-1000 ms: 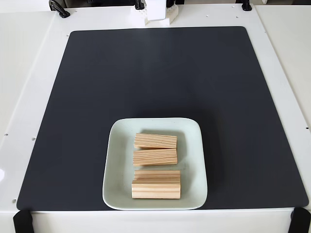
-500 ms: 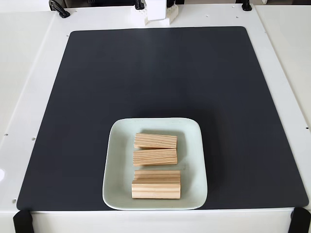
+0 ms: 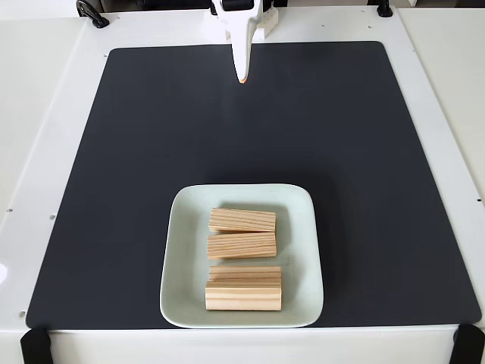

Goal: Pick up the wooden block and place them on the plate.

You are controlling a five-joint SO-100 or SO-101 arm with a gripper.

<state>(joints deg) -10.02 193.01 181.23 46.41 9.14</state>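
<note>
In the fixed view, several wooden blocks lie on the pale plate [image 3: 182, 250] near the front of the mat. One block [image 3: 242, 220] lies at the back, another [image 3: 242, 245] just in front of it, and two more [image 3: 243, 292] sit tight together at the front. My white gripper [image 3: 242, 78] reaches in from the top edge. Its fingers are pressed together into one tapered point with an orange tip, and nothing is held. It hangs over the far part of the mat, well away from the plate.
A dark mat [image 3: 136, 152] covers most of the white table [image 3: 45, 114]. Black clamps sit at the front corners [image 3: 34, 345] and along the back edge [image 3: 91, 14].
The gripper has swung forward from the top edge over the far end of the mat. The blocks and the plate have not moved.
</note>
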